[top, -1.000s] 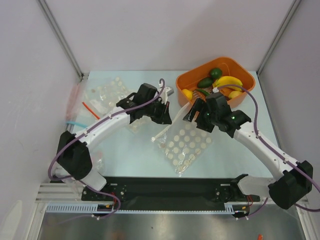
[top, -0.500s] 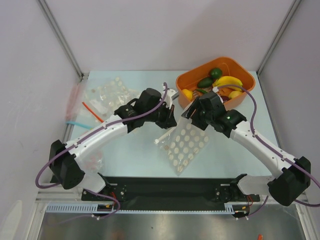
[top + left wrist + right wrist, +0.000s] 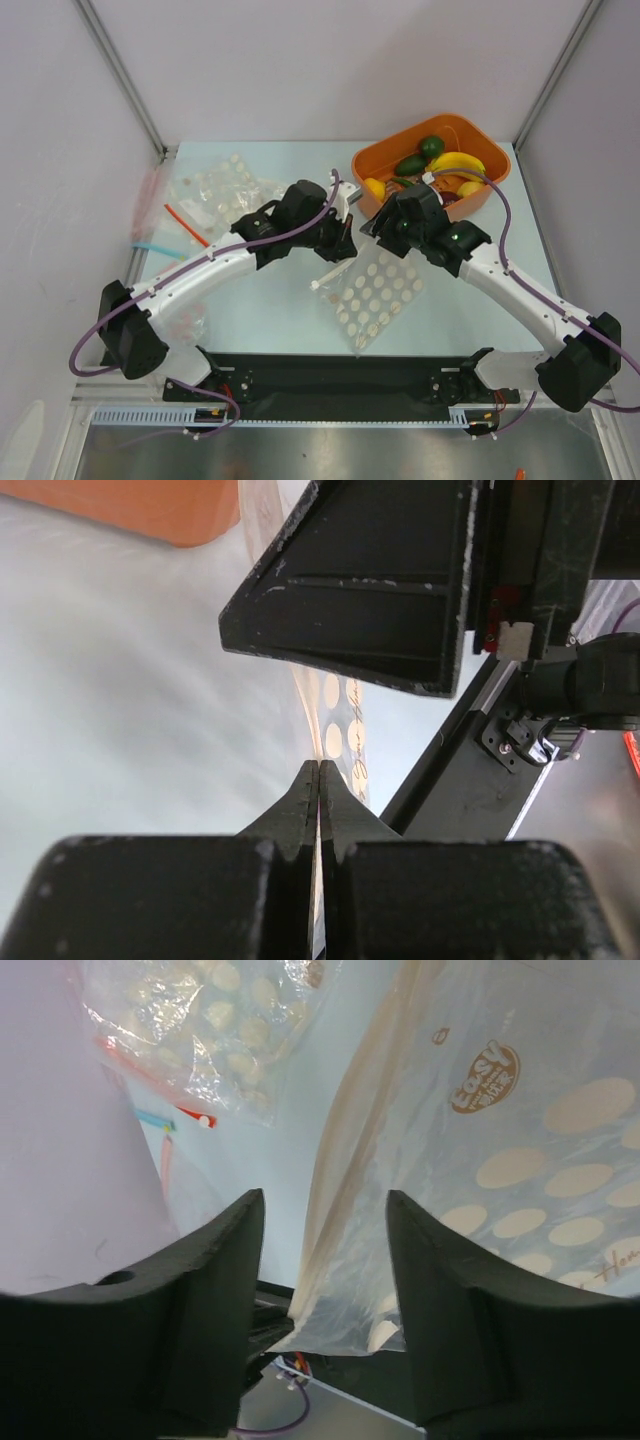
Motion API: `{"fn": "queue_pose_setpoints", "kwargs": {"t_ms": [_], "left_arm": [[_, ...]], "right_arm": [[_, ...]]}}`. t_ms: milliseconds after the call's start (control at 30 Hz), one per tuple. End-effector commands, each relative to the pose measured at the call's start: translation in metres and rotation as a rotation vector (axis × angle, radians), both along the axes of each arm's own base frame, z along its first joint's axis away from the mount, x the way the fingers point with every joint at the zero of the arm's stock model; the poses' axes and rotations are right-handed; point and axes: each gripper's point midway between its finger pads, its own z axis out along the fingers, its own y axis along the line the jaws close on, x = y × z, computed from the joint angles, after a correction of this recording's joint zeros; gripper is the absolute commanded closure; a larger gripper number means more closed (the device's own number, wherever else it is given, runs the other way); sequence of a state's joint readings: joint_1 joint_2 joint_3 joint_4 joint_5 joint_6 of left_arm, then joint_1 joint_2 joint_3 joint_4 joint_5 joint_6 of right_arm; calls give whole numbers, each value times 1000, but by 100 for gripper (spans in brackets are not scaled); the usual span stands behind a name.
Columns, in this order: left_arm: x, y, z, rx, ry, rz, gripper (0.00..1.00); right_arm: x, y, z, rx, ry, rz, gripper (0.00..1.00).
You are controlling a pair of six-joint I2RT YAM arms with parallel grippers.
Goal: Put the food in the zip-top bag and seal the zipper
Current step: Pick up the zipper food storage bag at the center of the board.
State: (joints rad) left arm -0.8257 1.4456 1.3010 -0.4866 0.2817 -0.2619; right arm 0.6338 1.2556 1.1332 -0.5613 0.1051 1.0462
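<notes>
The dotted zip-top bag [image 3: 375,295] lies at the table's middle, its upper edge lifted between my two grippers. My left gripper [image 3: 346,238] is shut on that thin edge; in the left wrist view [image 3: 318,766] the clear film runs between the closed jaws, with the dotted bag [image 3: 335,695] beyond. My right gripper [image 3: 372,228] is open, its fingers either side of the bag's edge [image 3: 325,1230], and the bag [image 3: 500,1160] fills the right of that view. The food stays in the orange basket [image 3: 480,135]: banana [image 3: 455,162], avocado [image 3: 410,165], lime [image 3: 431,146], lemon [image 3: 374,187].
Clear bags [image 3: 215,190] with a red strip [image 3: 180,218] and a blue strip [image 3: 150,245] lie at the back left; they also show in the right wrist view [image 3: 220,1030]. The black base rail [image 3: 330,375] runs along the near edge.
My left gripper has moved slightly right and up, still shut on the bag's upper edge. My right gripper has shifted a little left. The bag's top has risen slightly.
</notes>
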Motion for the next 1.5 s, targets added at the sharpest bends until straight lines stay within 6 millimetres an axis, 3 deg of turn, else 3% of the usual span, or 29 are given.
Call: {"fn": "queue_pose_setpoints", "kwargs": {"t_ms": [0, 67, 167, 367, 433, 567, 600, 700, 833, 967, 1067, 1300, 1467], "left_arm": [[-3, -6, 35, -77, -71, -14, 100], [-3, -7, 39, -79, -79, -16, 100], [-3, -7, 40, -74, -84, -21, 100], [-4, -7, 50, -78, -103, -29, 100], [-4, -4, 55, -77, -112, -23, 92], [0, 3, 66, -78, -142, 16, 70], [1, 7, 67, -69, -145, 28, 60], [9, 19, 82, -74, -160, 78, 48], [15, 28, 98, -114, -117, 87, 46], [11, 26, 99, -123, -86, 54, 44], [5, 24, 101, -146, -68, 34, 37], [-4, 23, 104, -199, -61, 19, 9], [5, 22, 110, -229, -54, 73, 6]], "right_arm": [[2, 4, 17, 42, -55, 2, 46], [2, 4, 19, 39, -62, 5, 55], [2, 3, 21, 42, -72, 4, 60], [1, 7, 25, 49, -91, 36, 92], [1, 7, 26, 43, -103, 49, 96], [-2, 8, 28, 43, -134, 91, 99], [-3, 8, 31, 51, -148, 99, 99], [-5, 11, 36, 66, -192, 142, 99], [-9, 14, 50, 88, -266, 199, 99], [-15, 16, 66, 113, -337, 241, 98], [-17, 15, 79, 131, -388, 251, 98], [-28, 18, 109, 175, -506, 317, 96], [-34, 20, 96, 148, -491, 364, 96]]}}
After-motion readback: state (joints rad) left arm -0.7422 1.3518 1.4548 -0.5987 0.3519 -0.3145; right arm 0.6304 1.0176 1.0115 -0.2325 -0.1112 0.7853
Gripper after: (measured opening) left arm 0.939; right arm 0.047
